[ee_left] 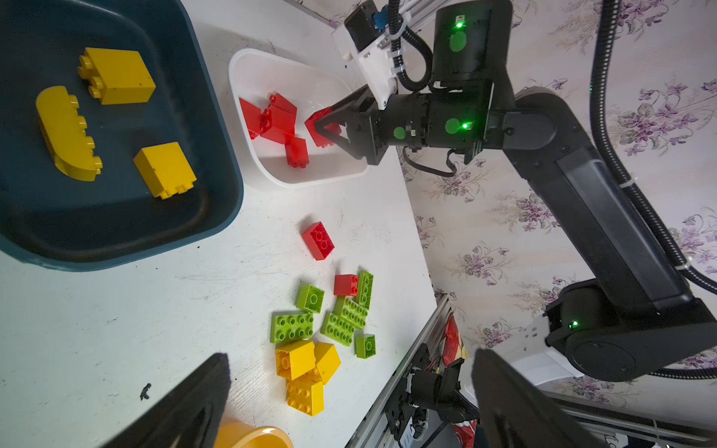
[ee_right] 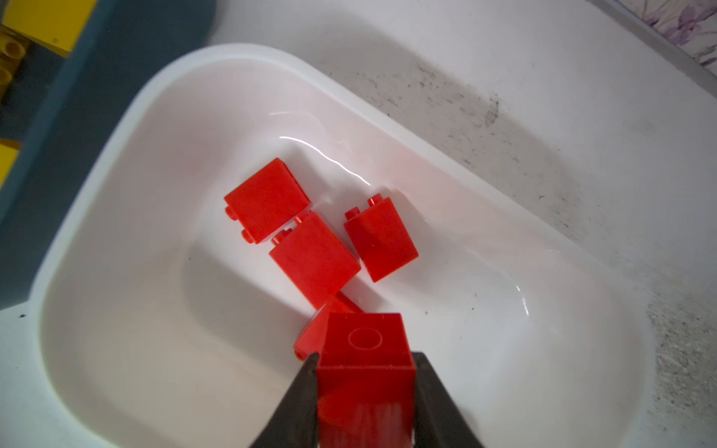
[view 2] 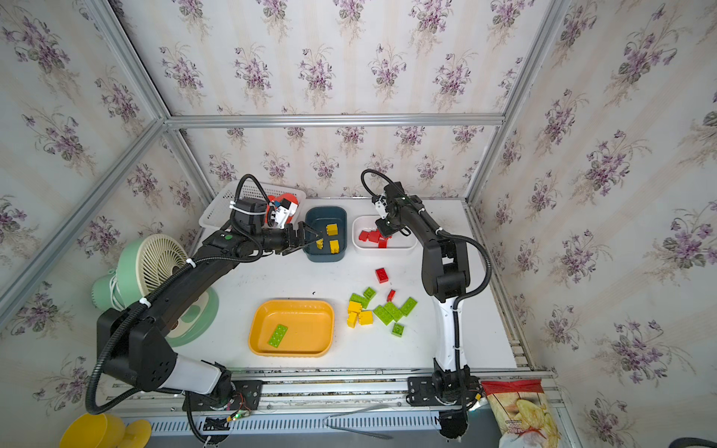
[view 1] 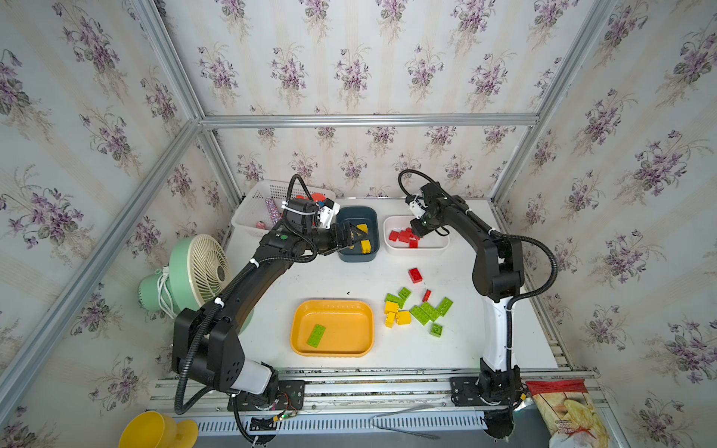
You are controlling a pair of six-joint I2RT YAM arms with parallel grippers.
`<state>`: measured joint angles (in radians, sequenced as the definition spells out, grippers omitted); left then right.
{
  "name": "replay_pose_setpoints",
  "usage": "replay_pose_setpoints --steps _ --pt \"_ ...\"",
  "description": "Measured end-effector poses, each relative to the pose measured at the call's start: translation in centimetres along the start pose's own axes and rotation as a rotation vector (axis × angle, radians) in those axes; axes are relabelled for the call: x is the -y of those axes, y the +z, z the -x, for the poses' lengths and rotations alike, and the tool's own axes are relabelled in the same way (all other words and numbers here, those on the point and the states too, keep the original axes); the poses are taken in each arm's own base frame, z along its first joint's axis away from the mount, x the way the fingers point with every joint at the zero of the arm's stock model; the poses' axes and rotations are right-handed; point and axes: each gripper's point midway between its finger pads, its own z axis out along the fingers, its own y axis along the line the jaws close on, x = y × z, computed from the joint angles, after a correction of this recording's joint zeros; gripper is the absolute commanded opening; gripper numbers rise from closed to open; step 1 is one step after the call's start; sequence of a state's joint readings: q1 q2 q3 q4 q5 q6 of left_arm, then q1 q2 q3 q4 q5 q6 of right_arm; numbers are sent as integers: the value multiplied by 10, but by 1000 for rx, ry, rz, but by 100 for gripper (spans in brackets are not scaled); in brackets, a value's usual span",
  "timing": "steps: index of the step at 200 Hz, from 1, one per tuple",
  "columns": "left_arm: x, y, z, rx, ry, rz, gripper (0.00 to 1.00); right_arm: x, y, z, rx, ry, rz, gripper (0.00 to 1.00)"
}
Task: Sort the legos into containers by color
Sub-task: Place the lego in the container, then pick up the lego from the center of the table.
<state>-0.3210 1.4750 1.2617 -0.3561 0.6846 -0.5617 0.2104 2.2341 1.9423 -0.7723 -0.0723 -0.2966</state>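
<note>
Red brick (ee_right: 364,372) hanging over the white tray (ee_right: 116,128)

Loose legos (view 1: 419,312) sit on the bench (view 1: 310,279) by the orange tray (view 1: 349,329). Right fingers (ee_right: 295,407) clamp the red brick's flat sides, left fingers (ee_left: 186,411) are wide apart and empty. Looks light, stiff, slick: pinch flat faces, not studs.

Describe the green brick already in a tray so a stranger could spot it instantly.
Find the large orange-yellow plastic tray near the white table's front edge. Lying flat in it, studs up, is one long lime green studded brick. It is the tray's only brick; the other green bricks lie loose on the table beside it.
</note>
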Motion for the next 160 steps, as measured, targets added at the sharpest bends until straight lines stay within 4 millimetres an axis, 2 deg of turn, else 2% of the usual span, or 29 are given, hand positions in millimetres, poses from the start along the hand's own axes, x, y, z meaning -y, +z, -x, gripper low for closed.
replay_pose_setpoints --steps 39,56,75,97,114,142,160 --pt "-2 0 -4 -5 -5 3 99 6 7 -10 -39 -1 6 61" --pt "-4 0 -6 -9 -8 5 99 8 0 -12 -34 4 3 65" --pt "-4 0 -6 -8 -7 4 99 1 -18 -16 -14 12 27 66" --pt "-4 0 -6 -8 -8 5 99 -20 -51 -28 35 46 65 67" --pt "-5 1 -7 -10 -10 6 99 -47 -71 -52 44 69 91 68" --pt "-7 2 -8 -14 -14 8 99 -87 -74 -94 -2 98 126 75" --pt "-8 2 -9 -16 -16 10 99 -98 -72 -113 -17 125 122 75"
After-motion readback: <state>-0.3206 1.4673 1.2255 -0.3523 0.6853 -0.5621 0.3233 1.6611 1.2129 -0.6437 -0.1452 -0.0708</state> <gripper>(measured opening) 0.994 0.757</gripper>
